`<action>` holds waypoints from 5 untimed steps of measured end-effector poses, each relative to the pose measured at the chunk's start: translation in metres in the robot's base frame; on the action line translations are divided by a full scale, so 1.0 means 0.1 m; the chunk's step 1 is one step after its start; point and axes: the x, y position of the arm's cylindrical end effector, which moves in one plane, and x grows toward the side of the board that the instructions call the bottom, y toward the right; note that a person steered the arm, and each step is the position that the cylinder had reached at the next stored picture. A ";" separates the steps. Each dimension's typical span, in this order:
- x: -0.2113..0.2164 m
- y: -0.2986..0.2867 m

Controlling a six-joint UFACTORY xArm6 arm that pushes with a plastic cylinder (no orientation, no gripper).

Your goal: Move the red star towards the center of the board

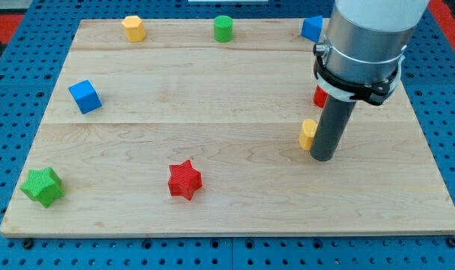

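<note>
Counting blocks (184, 180): two each of red, blue, green, yellow.

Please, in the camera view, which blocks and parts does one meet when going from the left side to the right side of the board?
green star → blue cube → yellow block → red star → green cylinder → second yellow block → my tip, just right of that yellow block. The blue block and the red block by the arm overlap it, so I omit them.

Pale wooden table (212, 90), plank seams running left to right. Beneath and around it, blue perforated pegboard (17, 15). Red patch (443, 13) at top right corner. Even, diffuse lighting.
</note>
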 end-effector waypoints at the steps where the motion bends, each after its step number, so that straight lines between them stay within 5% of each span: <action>1: 0.47 -0.17; 3: 0.83 -1.62; 5: 0.65 -2.14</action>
